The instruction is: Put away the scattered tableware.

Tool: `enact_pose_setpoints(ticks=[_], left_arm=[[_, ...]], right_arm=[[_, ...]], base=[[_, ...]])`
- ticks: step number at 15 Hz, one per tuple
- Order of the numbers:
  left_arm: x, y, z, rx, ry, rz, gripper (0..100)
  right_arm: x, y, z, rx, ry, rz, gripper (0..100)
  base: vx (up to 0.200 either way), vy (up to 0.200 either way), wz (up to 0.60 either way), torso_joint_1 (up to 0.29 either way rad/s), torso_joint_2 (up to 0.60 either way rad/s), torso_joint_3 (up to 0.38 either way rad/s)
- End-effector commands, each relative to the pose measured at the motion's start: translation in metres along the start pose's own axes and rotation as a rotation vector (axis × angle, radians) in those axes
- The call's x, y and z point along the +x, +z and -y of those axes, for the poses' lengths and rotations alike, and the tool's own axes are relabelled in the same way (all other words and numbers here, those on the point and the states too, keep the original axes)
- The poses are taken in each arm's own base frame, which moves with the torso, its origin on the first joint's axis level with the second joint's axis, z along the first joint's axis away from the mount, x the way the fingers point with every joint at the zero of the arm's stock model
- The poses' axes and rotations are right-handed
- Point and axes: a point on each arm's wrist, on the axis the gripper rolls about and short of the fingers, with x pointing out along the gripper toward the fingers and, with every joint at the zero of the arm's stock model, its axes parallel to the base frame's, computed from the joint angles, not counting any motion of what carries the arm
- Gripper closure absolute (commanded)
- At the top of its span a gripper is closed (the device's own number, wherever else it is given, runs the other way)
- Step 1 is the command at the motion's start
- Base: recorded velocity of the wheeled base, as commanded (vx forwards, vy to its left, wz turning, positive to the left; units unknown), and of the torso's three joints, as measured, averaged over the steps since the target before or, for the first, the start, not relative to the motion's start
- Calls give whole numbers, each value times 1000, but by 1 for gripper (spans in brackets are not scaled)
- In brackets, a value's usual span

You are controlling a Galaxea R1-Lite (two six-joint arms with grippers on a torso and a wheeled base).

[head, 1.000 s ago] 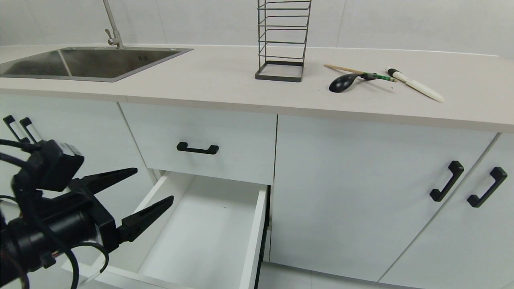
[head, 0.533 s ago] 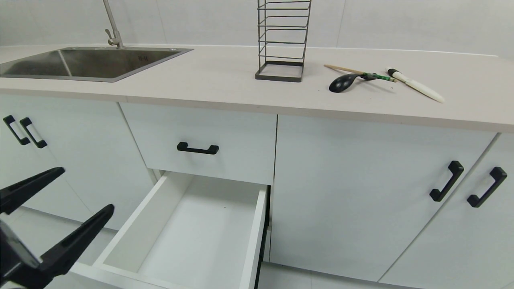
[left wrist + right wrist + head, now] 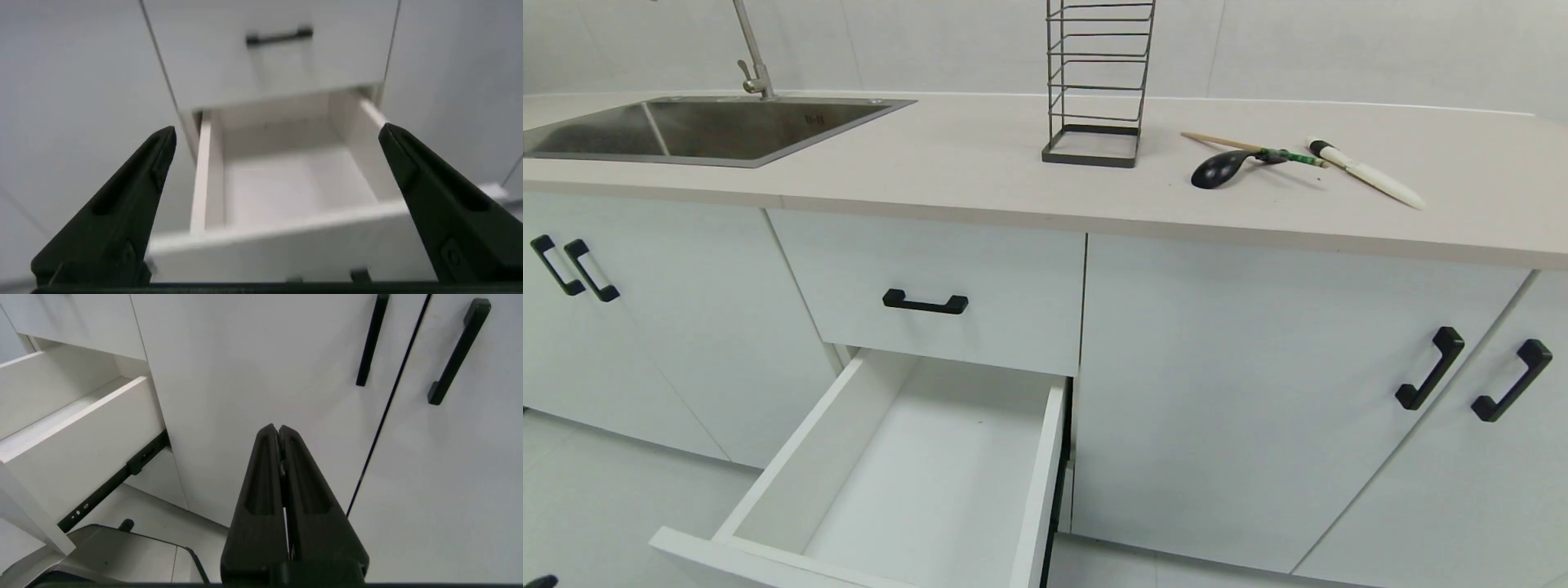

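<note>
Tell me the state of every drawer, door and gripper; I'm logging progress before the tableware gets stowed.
Lower white drawer: pulled open, nothing visible inside.
Upper white drawer with black handle: closed.
Wide white cabinet door right of the drawers: closed.
Left gripper: open.
Right gripper: shut, holding nothing.

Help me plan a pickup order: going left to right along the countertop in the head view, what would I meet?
sink → wire rack → black spoon → white utensil. The wooden stick crosses the spoon, so it is left out.
</note>
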Motion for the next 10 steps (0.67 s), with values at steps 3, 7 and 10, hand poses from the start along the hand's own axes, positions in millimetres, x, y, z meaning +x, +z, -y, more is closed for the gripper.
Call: enact_pose_setpoints(ticks=[3,7,10], left_arm=[[-7,-11,0,-19,191,26,0],[-7,-13,-1,-69,239,12,0],[-7,-13,-1,-73,239,12,0]], right_arm=[[0,0,0,-1,-2,1,100],[0,0,0,1,-2,1,100],[0,0,0,1,-2,1,100]], base=[[0,0,0,0,0,0],[0,0,0,0,0,0],[0,0,0,0,0,0]])
